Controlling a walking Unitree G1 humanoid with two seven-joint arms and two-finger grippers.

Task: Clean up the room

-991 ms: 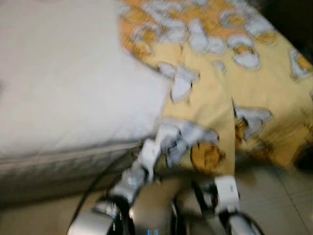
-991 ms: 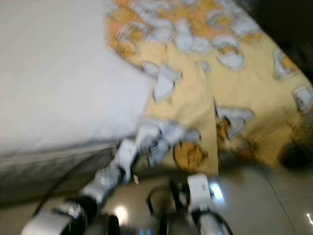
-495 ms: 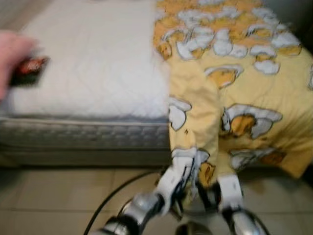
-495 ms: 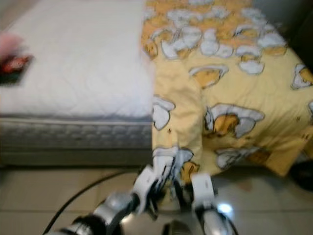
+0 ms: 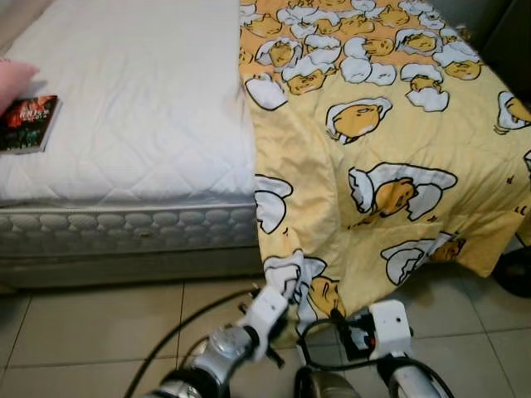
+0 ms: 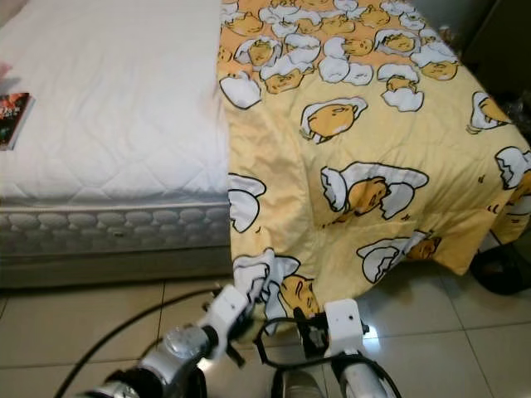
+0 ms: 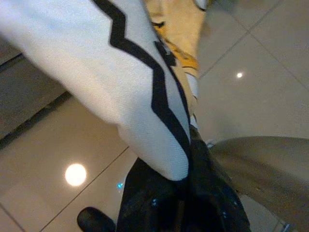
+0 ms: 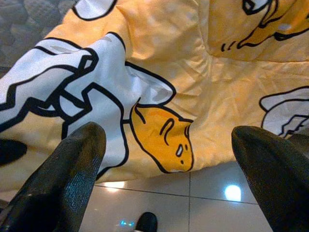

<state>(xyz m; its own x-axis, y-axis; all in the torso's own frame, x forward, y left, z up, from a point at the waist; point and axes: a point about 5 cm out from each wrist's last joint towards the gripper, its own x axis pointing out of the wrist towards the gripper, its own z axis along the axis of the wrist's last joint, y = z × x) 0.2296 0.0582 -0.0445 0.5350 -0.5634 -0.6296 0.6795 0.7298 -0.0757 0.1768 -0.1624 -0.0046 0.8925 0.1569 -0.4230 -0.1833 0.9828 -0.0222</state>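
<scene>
My left fingers [image 7: 178, 193] pinched the blanket [image 5: 373, 149] hem; right fingers [image 8: 166, 169] gaped empty; half the bed [image 5: 141, 108] lay bare.

The blanket [image 5: 373, 149] now lies flatter across the bed [image 5: 141, 124], its hem (clamped in the left gripper [image 7: 181, 193] fingers) drawn lower toward the floor [image 5: 91, 323].

Blanket [image 5: 373, 166] hem drapes over floor [image 5: 91, 323]

A matt, finely woven cloth is seen in the yellow blanket [image 5: 373, 141]. The white mattress [image 5: 133, 108] is quilted fabric. The floor tiles [image 5: 91, 332] are glossy and reflective. The book [image 5: 29, 124] has a glossy cover.
</scene>
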